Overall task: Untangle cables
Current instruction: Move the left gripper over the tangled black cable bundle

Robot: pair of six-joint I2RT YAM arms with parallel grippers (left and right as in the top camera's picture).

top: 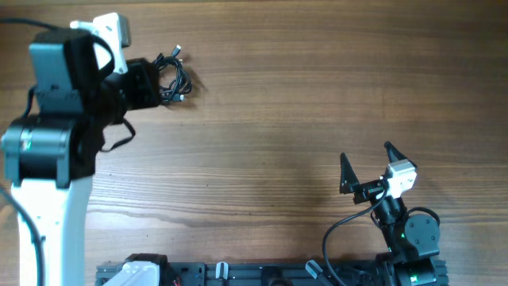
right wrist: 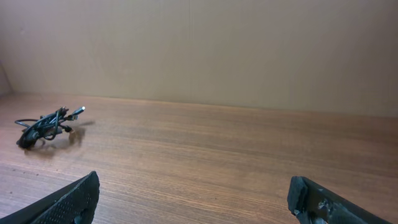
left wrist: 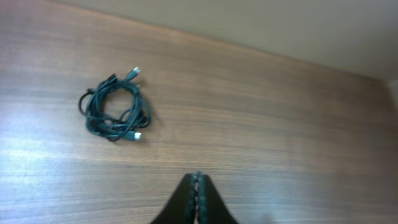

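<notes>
The overhead camera looks straight down on the brown wood-grain bench (top: pixel 278 119) from high up. The left wrist camera tilts steeply down at the bench from nearby, with the black left claw (left wrist: pixel 196 180) at its bottom edge. The right wrist camera sits low and faces level across the bench towards a plain beige wall (right wrist: pixel 199 50), with the black right claw (right wrist: pixel 193 190) at its bottom corners. All three share the small knotted bundle of thin black cables (top: pixel 176 83).
</notes>
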